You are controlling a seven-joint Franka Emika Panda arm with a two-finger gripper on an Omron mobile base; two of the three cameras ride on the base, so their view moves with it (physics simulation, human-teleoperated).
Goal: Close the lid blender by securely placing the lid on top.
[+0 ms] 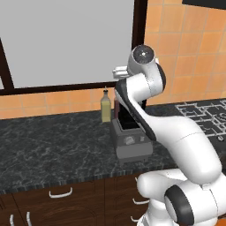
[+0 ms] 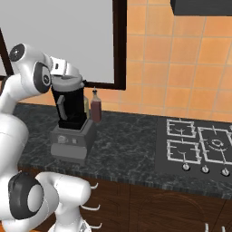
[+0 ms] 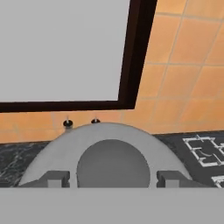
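Lid (image 3: 113, 144) light, rigid, sits on blender (image 2: 70, 108); best held by knob; gripper (image 3: 113, 178) fingers apart beside knob

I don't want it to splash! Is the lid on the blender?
On. The lid sits flat atop the blender jar in the right base view.

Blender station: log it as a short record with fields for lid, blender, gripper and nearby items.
lid: light-grey lid resting on top of the jar
blender: black-jar blender on a grey base, standing on the dark counter
gripper: gripper right over the lid, fingertips standing apart either side of its knob
nearby: oil bottle and dark red bottle behind the blender; stove along the counter
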